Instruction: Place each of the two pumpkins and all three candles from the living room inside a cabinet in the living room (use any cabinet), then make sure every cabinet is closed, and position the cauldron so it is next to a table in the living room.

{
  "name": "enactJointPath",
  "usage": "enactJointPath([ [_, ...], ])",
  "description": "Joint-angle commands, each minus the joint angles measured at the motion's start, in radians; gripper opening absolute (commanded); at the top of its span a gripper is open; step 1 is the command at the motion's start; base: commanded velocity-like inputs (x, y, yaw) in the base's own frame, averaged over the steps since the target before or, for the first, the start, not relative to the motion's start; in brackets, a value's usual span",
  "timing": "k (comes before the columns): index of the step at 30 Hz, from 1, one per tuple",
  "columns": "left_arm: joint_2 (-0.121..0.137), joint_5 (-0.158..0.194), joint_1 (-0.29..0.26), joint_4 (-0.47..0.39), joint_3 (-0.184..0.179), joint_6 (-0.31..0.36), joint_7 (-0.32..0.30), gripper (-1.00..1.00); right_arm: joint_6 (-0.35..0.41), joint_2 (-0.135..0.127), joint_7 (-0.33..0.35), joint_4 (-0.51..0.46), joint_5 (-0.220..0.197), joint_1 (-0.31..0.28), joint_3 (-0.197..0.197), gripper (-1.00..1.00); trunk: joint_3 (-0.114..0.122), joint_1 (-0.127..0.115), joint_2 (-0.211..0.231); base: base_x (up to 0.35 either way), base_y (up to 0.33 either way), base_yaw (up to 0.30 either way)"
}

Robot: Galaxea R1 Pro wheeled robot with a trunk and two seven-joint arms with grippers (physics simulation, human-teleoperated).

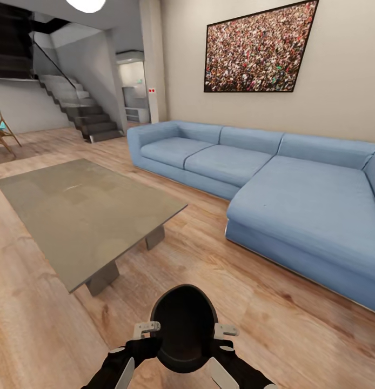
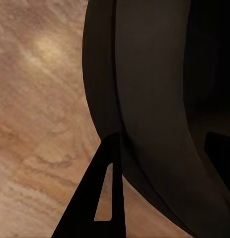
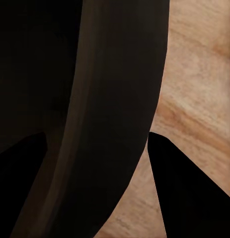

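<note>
Wood flooring (image 1: 220,254) stretched between the glass table (image 1: 85,216) and blue sofa (image 1: 295,189). You held the black cauldron (image 1: 183,324) above the floor, short of the table, your left gripper (image 1: 146,328) and right gripper (image 1: 226,330) pinching its rim on opposite sides.

Both arms are black, with smooth rounded shells near the wrists. At each wrist sits a small light grey bracket with round holes in it, on the left arm (image 1: 146,327) and on the right arm (image 1: 226,330). Lower on each forearm there is a long pale grey panel. The left fingers (image 2: 97,198) are flat, black and pointed, and one has a narrow slot cut through it. The right fingers (image 3: 187,188) look plain black, probably of the same shape.
</note>
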Motion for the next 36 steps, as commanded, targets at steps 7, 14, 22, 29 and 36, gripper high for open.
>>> enactJointPath([
  [7, -0.001, 0.025, -0.001, -0.002, -0.011, 0.005, -0.002, -1.0, 0.004, 0.004, -0.008, -0.001, -0.019, -0.001, 0.032, -1.0, -0.001, 0.0, 0.0, 0.076, -0.009, 0.205],
  [14, -0.001, 0.025, -0.001, -0.002, -0.011, 0.005, -0.002, -1.0, 0.004, 0.004, -0.009, -0.002, -0.019, -0.001, 0.032, -1.0, -0.001, 0.0, 0.0, 0.059, -0.063, 0.277],
  [22, -0.001, 0.025, -0.001, -0.002, -0.011, 0.005, -0.002, -1.0, 0.004, 0.004, -0.01, -0.002, -0.019, -0.001, 0.032, -1.0, -0.001, 0.0, 0.0, 0.005, -0.034, 0.28],
  [29, -0.001, 0.025, -0.001, -0.002, -0.011, 0.005, -0.002, -1.0, 0.004, 0.004, -0.007, -0.002, -0.019, -0.001, 0.032, -1.0, -0.001, 0.0, 0.0, 0.0, -0.002, 0.28],
  [36, -0.001, 0.025, -0.001, -0.002, -0.011, 0.005, -0.002, -1.0, 0.005, 0.004, -0.006, -0.002, -0.019, -0.001, 0.032, -1.0, -0.001, 0.0, 0.0, 0.0, -0.057, 0.199],
])
